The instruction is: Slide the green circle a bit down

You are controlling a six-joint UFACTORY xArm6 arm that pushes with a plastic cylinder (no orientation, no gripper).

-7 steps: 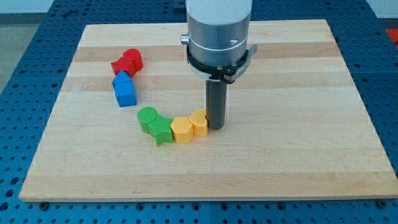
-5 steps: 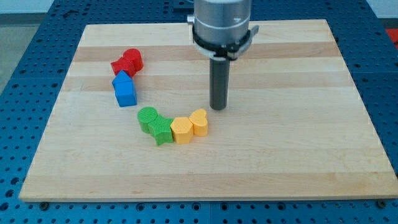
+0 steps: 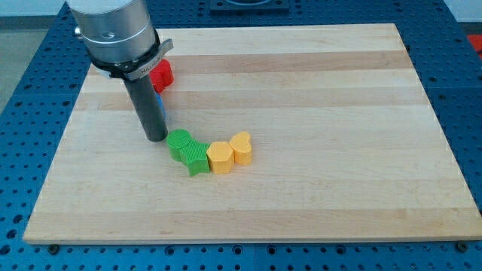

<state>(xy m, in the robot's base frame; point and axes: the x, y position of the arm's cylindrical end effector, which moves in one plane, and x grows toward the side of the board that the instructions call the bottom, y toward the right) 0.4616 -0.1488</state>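
The green circle (image 3: 178, 141) sits on the wooden board (image 3: 339, 113) left of centre, touching a second green block (image 3: 196, 157) at its lower right. My tip (image 3: 154, 138) rests on the board just left of the green circle, close to it, slightly towards the view's top. The rod hides most of the blue block (image 3: 160, 108) behind it.
A yellow block (image 3: 220, 158) and a yellow heart (image 3: 241, 147) continue the curved row to the right of the green blocks. A red block (image 3: 161, 74) lies near the view's top left, partly hidden by the arm.
My tip moved from beside the yellow heart, first up, then far left across the board to the green circle's left. The blocks have not moved.
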